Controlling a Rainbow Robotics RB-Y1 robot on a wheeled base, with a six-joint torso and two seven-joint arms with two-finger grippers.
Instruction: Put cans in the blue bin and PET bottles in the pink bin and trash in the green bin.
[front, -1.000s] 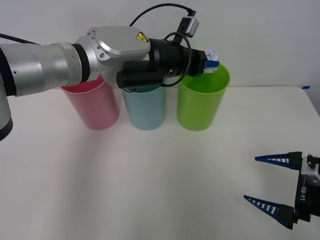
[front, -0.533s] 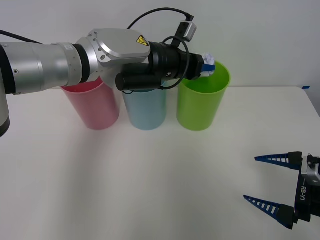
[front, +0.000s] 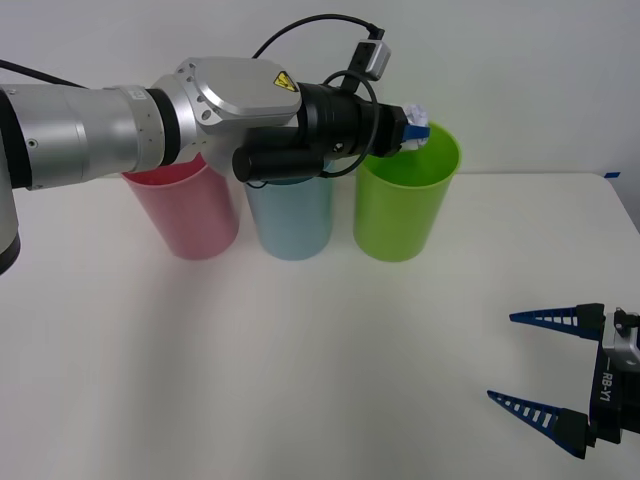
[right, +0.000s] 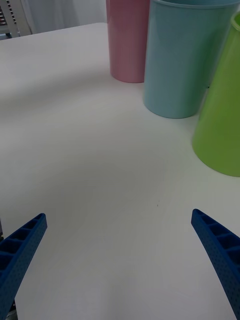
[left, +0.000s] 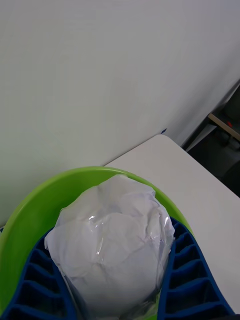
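1. Left gripper is clamped on the trash, a crumpled white wad with some clear film on it, sitting right above the green bin, over the middle of its opening.
2. The wad looks featherlight and squishy, so I'd guess it just dents under the fingers instead of pushing back. The film could be a bit slick. Held across its fat middle like this seems the right spot; a loose corner would probably tear or slip.
3. Being so light, it might cling to a finger for a moment when let go, or glance off the rim. Just my hunch.
4. Bins stand in a row on the tabletop: pink bin, blue bin, then green. The left arm reaches over the pink and blue ones, close above their rims.
5. Right gripper is parked low near the tabletop's right edge, spread wide, holding nothing, well apart from the bins.
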